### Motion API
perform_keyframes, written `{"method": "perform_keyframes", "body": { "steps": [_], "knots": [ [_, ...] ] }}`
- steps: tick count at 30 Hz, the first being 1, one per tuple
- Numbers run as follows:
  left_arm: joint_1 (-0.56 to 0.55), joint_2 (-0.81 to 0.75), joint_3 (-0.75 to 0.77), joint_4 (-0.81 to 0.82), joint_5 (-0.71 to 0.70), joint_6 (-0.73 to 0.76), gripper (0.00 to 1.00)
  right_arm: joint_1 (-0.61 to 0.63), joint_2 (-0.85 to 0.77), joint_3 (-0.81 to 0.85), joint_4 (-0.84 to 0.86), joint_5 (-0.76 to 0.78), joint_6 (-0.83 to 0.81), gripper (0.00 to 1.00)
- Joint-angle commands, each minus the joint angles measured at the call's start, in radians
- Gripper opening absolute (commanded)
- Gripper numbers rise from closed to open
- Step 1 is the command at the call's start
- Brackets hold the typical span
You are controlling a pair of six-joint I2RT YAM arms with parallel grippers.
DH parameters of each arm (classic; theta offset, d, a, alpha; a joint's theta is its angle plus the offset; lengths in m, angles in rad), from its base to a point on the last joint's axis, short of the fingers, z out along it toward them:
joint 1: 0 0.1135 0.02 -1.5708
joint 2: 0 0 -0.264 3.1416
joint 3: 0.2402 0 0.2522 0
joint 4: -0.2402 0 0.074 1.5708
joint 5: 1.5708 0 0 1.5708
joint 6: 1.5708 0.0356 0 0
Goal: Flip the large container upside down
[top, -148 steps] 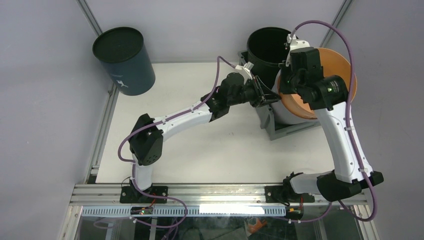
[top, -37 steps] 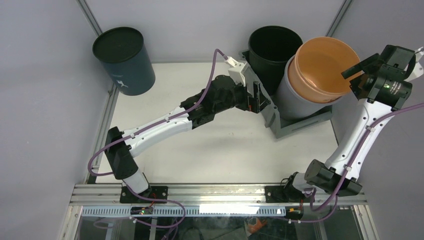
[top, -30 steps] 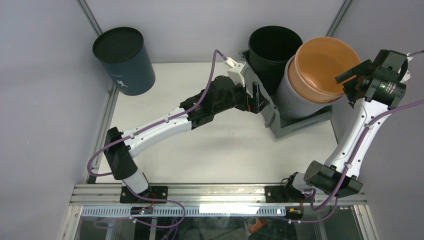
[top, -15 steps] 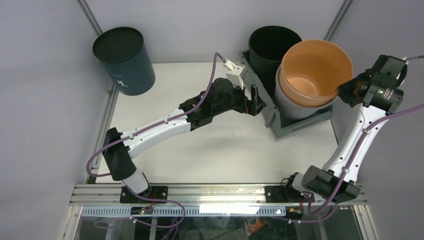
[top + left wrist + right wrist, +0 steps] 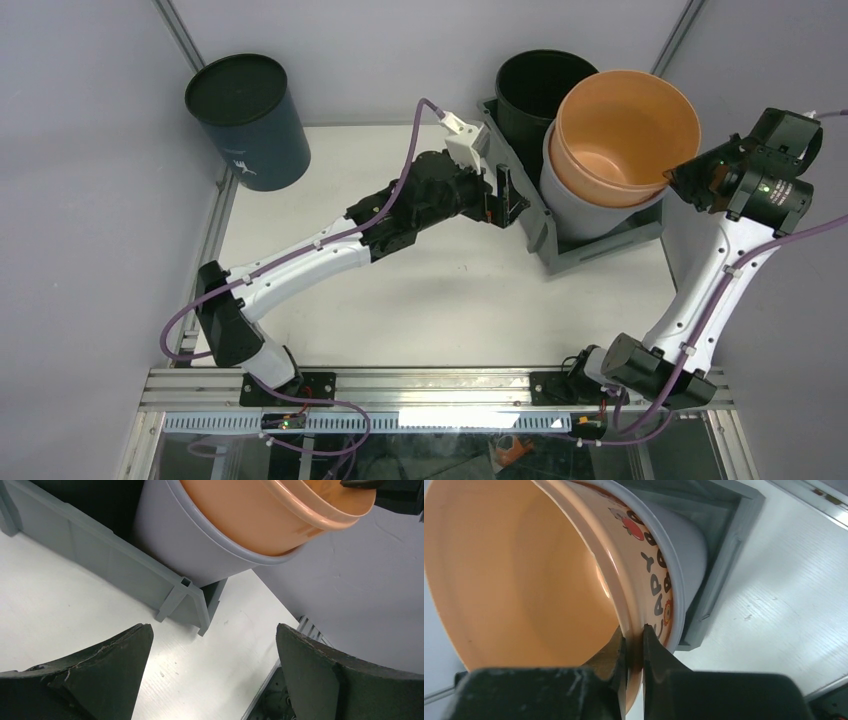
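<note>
Orange plastic now sits between the fingers of your right claw (image 5: 634, 636). About a second ago that claw hung spread beside the orange bucket (image 5: 625, 130). It has since clenched on the bucket's rim and drawn the bucket a little leftward and more upright.

The large container (image 5: 592, 252), a grey bin, stands right way up at the far right of the worktop (image 5: 450, 290). It still holds a black bucket (image 5: 530, 85) and a pale grey bucket (image 5: 580, 205), with the orange one nested inside the grey. By my judgement you are emptying the bin first, and the flip itself has not begun.

Your left claw (image 5: 505, 200) waits released just beside the bin's left wall, gripping nothing.

From above you get the whole layout, including the black bucket at the bin's far end. Only the right wrist view shows the pinch itself, one finger inside the rim and one outside, plus printed lettering on the orange wall. The left wrist view shows the left fingers spread wide and the bin's near corner resting flat on the worktop.
</note>
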Motion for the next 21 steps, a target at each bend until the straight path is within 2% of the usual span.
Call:
{"method": "perform_keyframes", "body": {
  "steps": [1, 6, 11, 16, 19, 21],
  "knots": [
    [-0.009, -0.049, 0.071, 0.016, -0.010, 0.046, 0.99, 0.004, -0.049, 0.132, 0.212, -0.235, 0.151, 0.00],
    [-0.009, -0.082, 0.093, 0.012, 0.034, 0.125, 0.99, 0.005, -0.056, 0.110, 0.208, -0.191, 0.109, 0.00],
    [-0.009, -0.126, 0.099, 0.032, 0.041, 0.231, 0.99, 0.022, -0.094, -0.054, 0.194, -0.069, 0.024, 0.00],
    [-0.012, -0.114, 0.170, 0.067, 0.162, 0.392, 0.99, 0.053, -0.099, -0.051, 0.188, -0.050, 0.004, 0.00],
    [-0.014, -0.108, 0.146, 0.170, 0.266, 0.491, 0.99, 0.063, -0.100, -0.034, 0.181, -0.069, -0.001, 0.00],
    [-0.015, -0.123, 0.063, 0.328, 0.342, 0.535, 0.99, 0.071, -0.106, -0.038, 0.183, -0.087, -0.006, 0.00]
  ]
}}
